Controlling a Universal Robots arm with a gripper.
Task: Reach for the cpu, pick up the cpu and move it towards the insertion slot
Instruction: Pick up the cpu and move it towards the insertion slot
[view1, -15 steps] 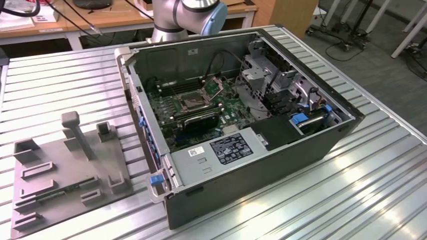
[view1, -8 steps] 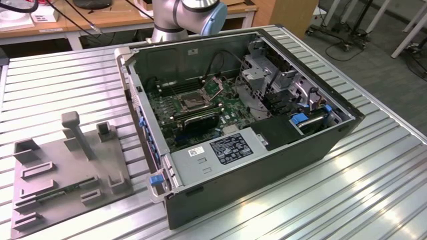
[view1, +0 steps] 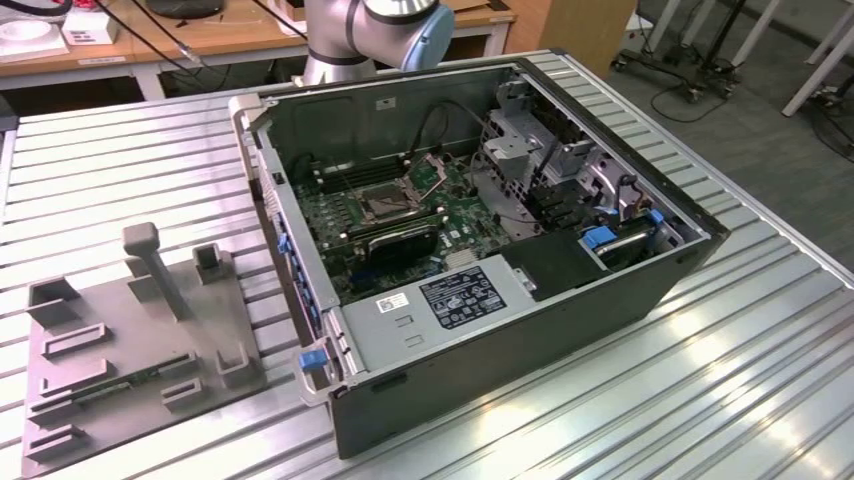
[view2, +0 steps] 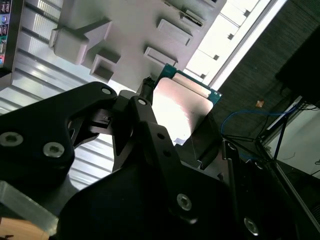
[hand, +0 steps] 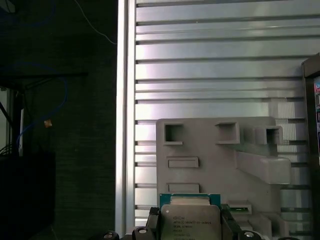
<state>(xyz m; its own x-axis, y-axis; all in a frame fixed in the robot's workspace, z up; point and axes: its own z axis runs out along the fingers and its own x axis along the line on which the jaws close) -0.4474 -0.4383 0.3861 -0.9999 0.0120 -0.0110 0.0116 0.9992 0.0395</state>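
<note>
The cpu (hand: 190, 222) has a pale silvery top plate and a thin green rim. It is held up above the grey plastic tray (hand: 220, 160), and my gripper (hand: 190, 231) is shut on it, with a black finger on each of two opposite edges. In the second wrist view the cpu (view2: 182, 105) sits between the black fingers (view2: 146, 97) of the gripper (view2: 179, 122), well clear of the tray (view2: 125, 30). The insertion slot (view1: 379, 205), a dark square socket in a silvery frame, lies on the green motherboard (view1: 447, 215) inside the open computer case (view1: 534, 300).
The grey tray (view1: 134, 340) lies on the ribbed metal table (view1: 747, 380) at the exterior view's left, with upright posts and a green memory stick (view1: 127, 381) in it. The arm's base (view1: 360, 30) stands behind the case. Drive cages and cables crowd the case's right side.
</note>
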